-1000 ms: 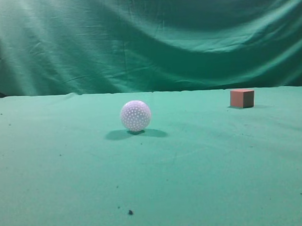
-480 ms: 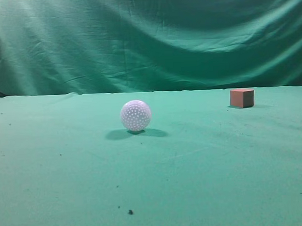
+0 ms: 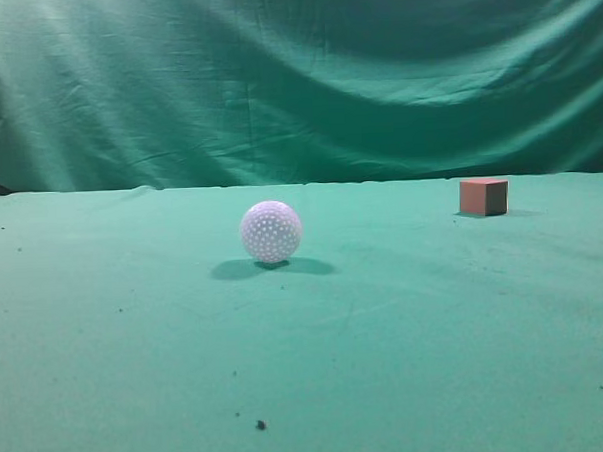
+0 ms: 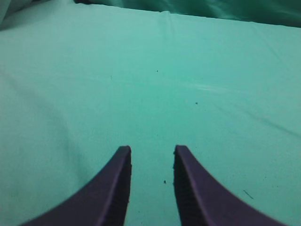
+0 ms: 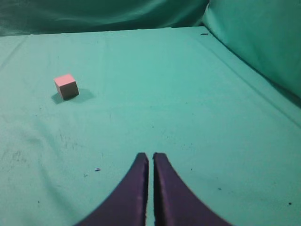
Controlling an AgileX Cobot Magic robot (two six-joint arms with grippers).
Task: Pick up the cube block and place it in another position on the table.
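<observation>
The salmon-red cube block [image 3: 483, 196] sits on the green table [image 3: 406, 322] at the far right. It also shows in the right wrist view [image 5: 66, 86], far ahead and to the left of my right gripper [image 5: 150, 155], which is shut and empty. My left gripper [image 4: 152, 149] is open and empty over bare green cloth; the cube does not show in its view. Neither gripper shows in the exterior view.
A white dimpled ball [image 3: 271, 231] rests left of the middle of the table. The wrinkled green curtain [image 3: 295, 76] hangs behind the table's far edge. In the right wrist view the curtain [image 5: 263, 42] rises at the right.
</observation>
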